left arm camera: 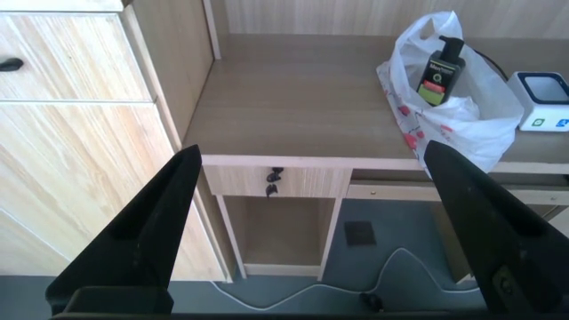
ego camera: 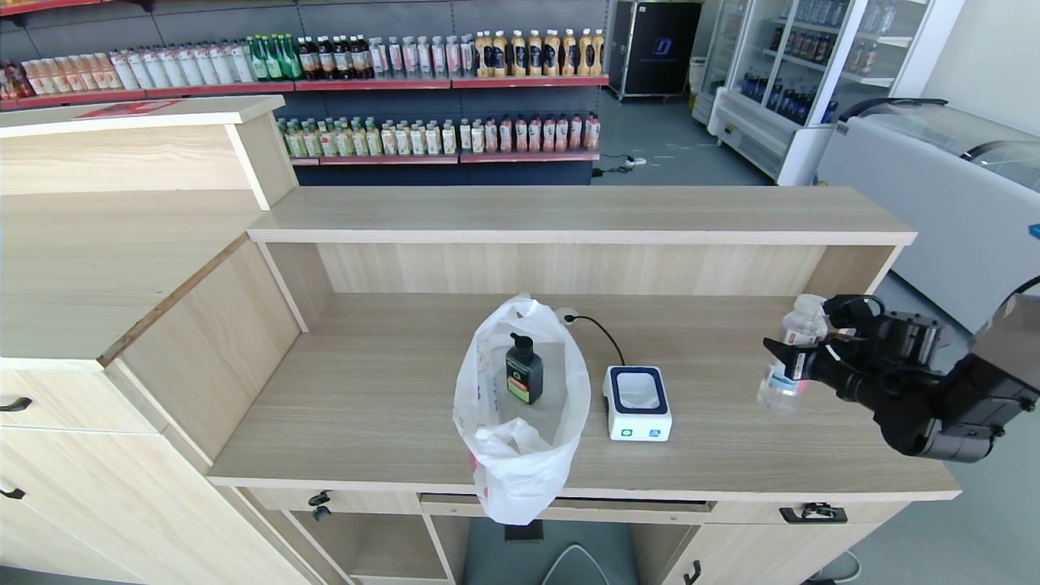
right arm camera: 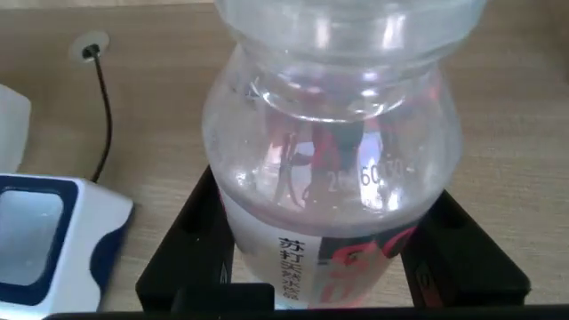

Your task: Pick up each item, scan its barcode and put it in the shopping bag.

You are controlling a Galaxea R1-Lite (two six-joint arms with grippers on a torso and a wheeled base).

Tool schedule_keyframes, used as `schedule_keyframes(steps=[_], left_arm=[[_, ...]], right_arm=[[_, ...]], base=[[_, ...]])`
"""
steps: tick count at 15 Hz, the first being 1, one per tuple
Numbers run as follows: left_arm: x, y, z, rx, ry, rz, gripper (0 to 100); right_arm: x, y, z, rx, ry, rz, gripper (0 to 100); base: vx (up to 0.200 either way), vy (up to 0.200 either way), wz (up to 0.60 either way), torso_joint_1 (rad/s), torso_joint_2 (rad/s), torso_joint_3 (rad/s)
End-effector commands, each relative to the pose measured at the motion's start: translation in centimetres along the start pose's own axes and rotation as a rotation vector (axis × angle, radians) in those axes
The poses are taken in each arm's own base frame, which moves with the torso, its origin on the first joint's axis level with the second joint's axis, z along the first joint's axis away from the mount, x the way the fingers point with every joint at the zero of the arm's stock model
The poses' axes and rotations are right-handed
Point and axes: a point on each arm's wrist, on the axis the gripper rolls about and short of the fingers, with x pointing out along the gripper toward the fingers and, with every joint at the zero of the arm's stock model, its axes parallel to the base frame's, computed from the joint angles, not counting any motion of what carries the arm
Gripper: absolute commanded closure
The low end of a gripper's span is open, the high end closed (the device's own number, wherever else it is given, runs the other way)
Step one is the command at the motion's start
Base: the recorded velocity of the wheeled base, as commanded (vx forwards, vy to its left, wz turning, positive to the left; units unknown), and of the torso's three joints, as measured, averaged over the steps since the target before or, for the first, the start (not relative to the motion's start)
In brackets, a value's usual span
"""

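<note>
In the right pincer (ego camera: 800, 333) sits the bottle (ego camera: 778, 390).

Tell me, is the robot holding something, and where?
Its right hand grips a clear plastic bottle around its labelled middle. Its left hand holds nothing.

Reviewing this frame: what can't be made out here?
- Barcode on the clear bottle: in the right wrist view the label is cut off by the lower edge and the fingers of the right gripper; in the head view it is too small.
- Bottom of the shopping bag: head view, hidden by its own crumpled folds.
- Base of the pump bottle: left wrist view, behind bag plastic.
</note>
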Motion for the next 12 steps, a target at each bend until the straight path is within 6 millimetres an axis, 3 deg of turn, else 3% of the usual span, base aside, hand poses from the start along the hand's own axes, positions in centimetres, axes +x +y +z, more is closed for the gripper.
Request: schedule_keyframes(steps=[1,2,4,5,6,8,12], left_arm=[[0.0,0.0,0.0,0.0,0.0,0.0,0],[0.0,0.0,0.0,0.0,0.0,0.0,0],[0.0,0.0,0.0,0.0,0.0,0.0,0],[0.0,0.0,0.0,0.0,0.0,0.0,0],[0.0,0.0,0.0,0.0,0.0,0.0,0],[0.0,0.0,0.0,0.0,0.0,0.0,0],[0.0,0.0,0.0,0.0,0.0,0.0,0]], right_arm=[[-6.1,3.5,11.6,0.231,-0.059,0.17,100],[-9.2,4.5,14.7,0.291,-0.053,0.284,100],[-13.0,5.8,17.8,0.326,-0.062,0.417,100],[-16.2,7.5,20.1,0.348,-0.082,0.524,100],[-18.0,8.4,21.4,0.357,-0.099,0.588,100],[-21.0,9.9,23.4,0.36,-0.115,0.732,100],[-23.1,12.6,24.7,0.288,-0.138,0.915,100]], base=[[0.0,0.0,0.0,0.0,0.0,0.0],[0.0,0.0,0.0,0.0,0.0,0.0],[0.0,0.0,0.0,0.0,0.0,0.0],[0.0,0.0,0.0,0.0,0.0,0.0],[0.0,0.0,0.0,0.0,0.0,0.0],[0.0,0.0,0.0,0.0,0.0,0.0],[0.0,0.0,0.0,0.0,0.0,0.0]])
